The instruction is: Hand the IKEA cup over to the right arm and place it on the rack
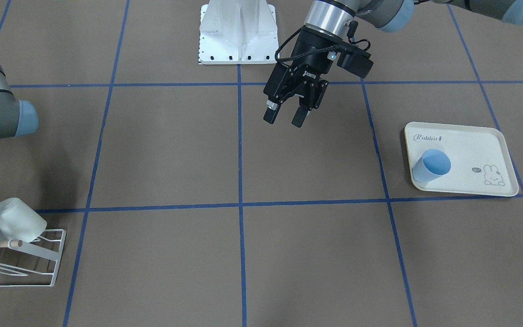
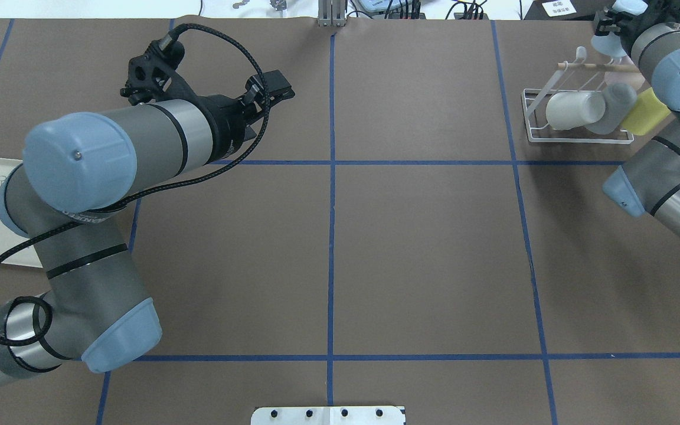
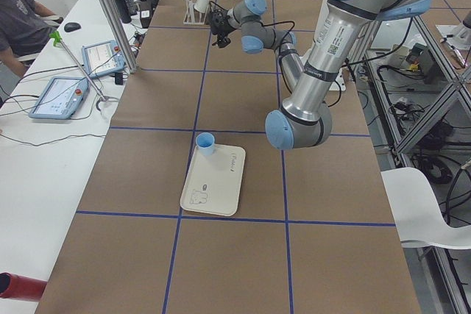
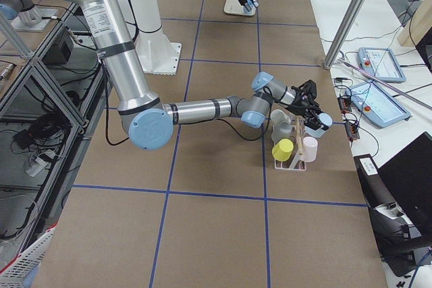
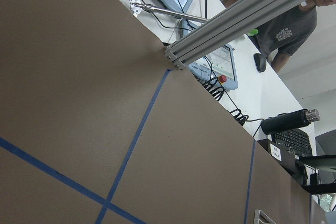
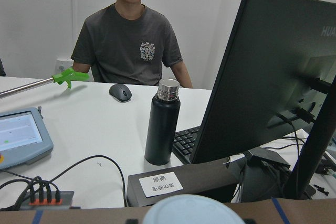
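Observation:
A light blue IKEA cup [image 4: 322,124] is held in the air at the far end of the white wire rack [image 2: 579,139], beside its wooden dowel [image 2: 588,66]. My right gripper [image 4: 316,116] is shut on this cup, whose round end fills the bottom of the right wrist view [image 6: 191,211]. My left gripper [image 1: 285,119] hovers open and empty over the middle of the table, apart from everything. A second light blue cup [image 1: 431,165] stands upright on the cream rabbit tray [image 1: 470,154].
White [image 2: 573,109], grey [image 2: 611,109], yellow [image 2: 644,112] and pink [image 2: 620,77] cups sit on the rack. Beyond the table's far edge are a bottle [image 6: 161,121], a monitor [image 6: 262,77], control tablets and a seated person [image 6: 131,40].

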{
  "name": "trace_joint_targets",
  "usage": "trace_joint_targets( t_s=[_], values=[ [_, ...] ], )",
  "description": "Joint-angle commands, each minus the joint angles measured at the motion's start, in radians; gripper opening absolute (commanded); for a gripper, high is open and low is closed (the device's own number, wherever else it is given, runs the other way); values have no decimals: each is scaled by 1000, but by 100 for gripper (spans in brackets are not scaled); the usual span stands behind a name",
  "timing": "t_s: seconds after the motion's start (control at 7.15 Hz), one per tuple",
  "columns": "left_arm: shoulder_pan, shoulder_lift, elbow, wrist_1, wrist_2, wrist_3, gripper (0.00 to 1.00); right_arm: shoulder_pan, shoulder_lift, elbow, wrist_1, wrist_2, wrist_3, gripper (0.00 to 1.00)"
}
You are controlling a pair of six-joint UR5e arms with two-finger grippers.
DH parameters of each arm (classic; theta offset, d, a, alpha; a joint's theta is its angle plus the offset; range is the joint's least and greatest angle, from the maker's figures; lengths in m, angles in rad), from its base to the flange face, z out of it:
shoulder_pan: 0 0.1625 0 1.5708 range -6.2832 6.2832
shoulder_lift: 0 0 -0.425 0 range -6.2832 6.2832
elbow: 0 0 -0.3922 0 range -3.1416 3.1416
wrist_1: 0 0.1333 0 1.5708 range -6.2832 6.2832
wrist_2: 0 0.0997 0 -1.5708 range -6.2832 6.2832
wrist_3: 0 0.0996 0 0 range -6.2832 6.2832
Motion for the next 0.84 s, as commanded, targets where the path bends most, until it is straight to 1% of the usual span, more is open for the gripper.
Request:
trace_joint_targets(
  t_s=[0.0, 0.28, 0.56, 0.7],
  values=[
    [1, 1, 0, -1, 0, -1, 100, -13, -6, 2, 0, 0, 1, 0],
    [1, 1, 0, -1, 0, -3, 100, -19, -21, 7, 2, 0, 1, 0],
    [-1, 1, 0, -3, 0, -3, 100, -26, -49, -4, 61, 2, 0, 0],
    [1, 1, 0, -3, 0, -3, 100, -26, -49, -4, 61, 3, 0, 0]
  ],
)
